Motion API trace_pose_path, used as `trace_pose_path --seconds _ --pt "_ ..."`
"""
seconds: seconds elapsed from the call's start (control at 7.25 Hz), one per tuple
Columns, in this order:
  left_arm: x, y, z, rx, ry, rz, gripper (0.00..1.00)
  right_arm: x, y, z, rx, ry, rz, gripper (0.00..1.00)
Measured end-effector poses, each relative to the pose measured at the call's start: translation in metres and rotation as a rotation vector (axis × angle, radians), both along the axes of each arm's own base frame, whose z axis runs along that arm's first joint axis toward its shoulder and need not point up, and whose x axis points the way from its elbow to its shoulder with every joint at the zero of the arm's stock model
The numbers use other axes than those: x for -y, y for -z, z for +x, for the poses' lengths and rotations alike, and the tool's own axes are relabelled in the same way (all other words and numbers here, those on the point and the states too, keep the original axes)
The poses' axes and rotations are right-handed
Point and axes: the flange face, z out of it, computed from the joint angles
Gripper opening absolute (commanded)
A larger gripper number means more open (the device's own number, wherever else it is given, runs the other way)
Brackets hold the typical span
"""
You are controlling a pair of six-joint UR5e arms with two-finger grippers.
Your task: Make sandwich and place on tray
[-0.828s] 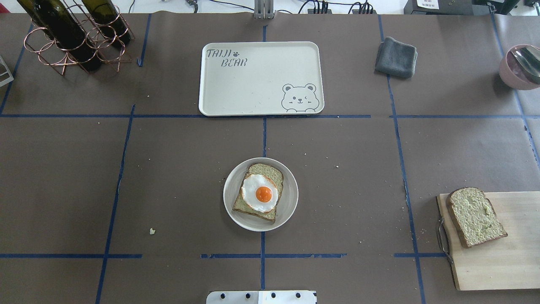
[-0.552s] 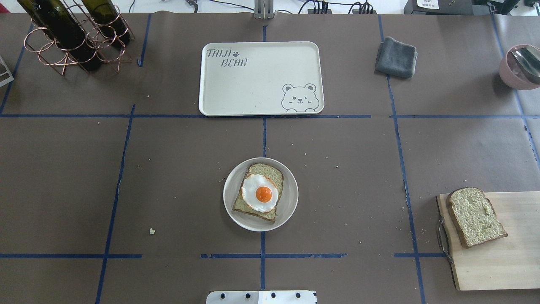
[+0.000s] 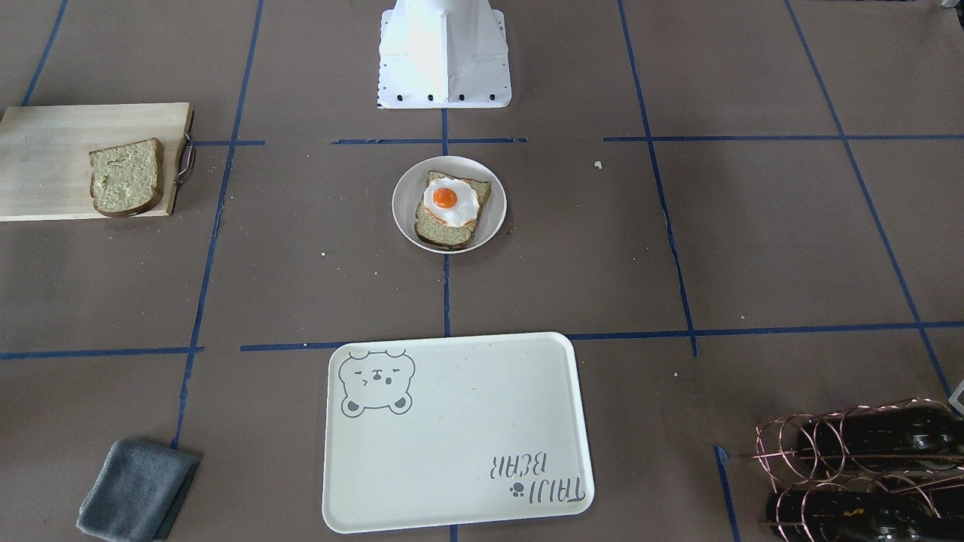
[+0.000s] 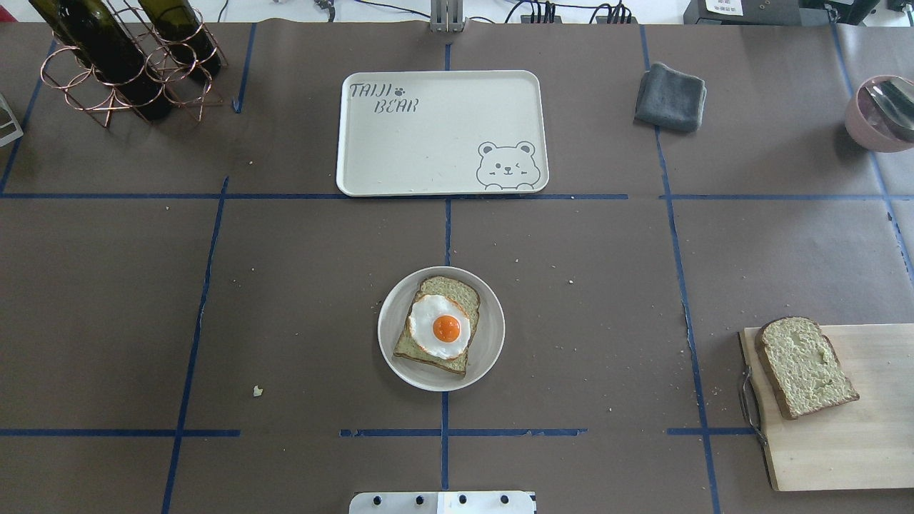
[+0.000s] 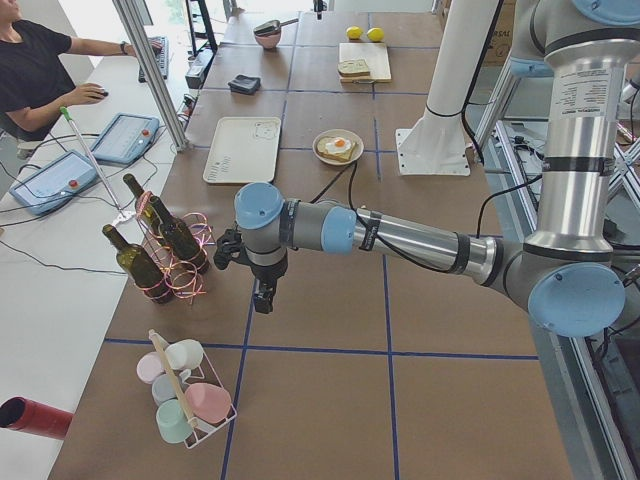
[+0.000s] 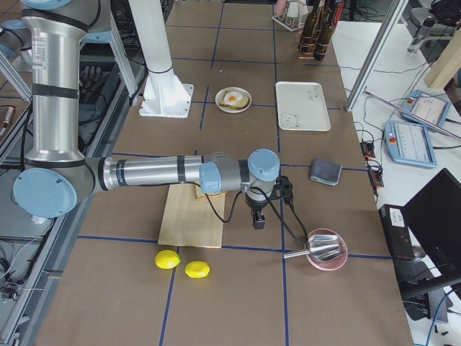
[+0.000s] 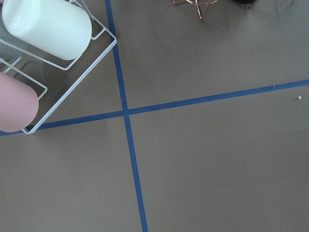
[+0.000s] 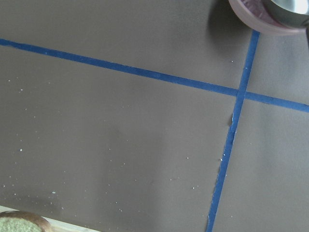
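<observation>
One bread slice (image 4: 457, 291) lies on a small round white plate (image 4: 493, 335) at the table's centre, with the fried egg (image 4: 440, 326) on top; they also show in the front view (image 3: 440, 229). The second bread slice (image 4: 807, 365) lies on the wooden cutting board (image 4: 842, 450) at the right. The cream bear tray (image 4: 428, 135) sits empty at the far centre. My left gripper (image 5: 262, 300) hangs over the table's left end near the bottle rack. My right gripper (image 6: 258, 222) hangs just beyond the cutting board. I cannot tell whether either is open or shut.
A copper rack with wine bottles (image 4: 121, 64) stands far left. A grey folded cloth (image 4: 670, 96) lies far right. A pink bowl with a spoon (image 4: 882, 114) is at the right edge. A wire rack of cups (image 5: 185, 395) and two lemons (image 6: 167, 259) sit at the table's ends.
</observation>
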Motion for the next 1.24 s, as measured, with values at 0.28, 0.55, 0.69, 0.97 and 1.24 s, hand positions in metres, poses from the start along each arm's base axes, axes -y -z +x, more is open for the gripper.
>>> trace_pose_path --seconds 0.28,0.55,0.69,0.97,1.24 --pt "0.001 0.015 0.020 -0.065 -0.041 0.060 1.00 -0.013 -0.004 -0.020 0.028 0.037 0.006 1.00" --pt "0.000 0.023 0.027 -0.103 -0.055 0.088 1.00 -0.047 -0.017 -0.053 0.051 0.026 0.021 0.95" --pt "0.000 0.023 0.028 -0.106 -0.056 0.090 1.00 -0.070 -0.019 -0.083 0.061 -0.021 0.022 0.93" --pt "0.001 0.024 0.030 -0.108 -0.058 0.090 1.00 -0.108 -0.020 -0.143 0.067 -0.079 0.005 0.82" --pt "0.001 0.024 0.031 -0.109 -0.059 0.090 1.00 -0.130 -0.028 -0.163 0.065 -0.066 -0.031 0.78"
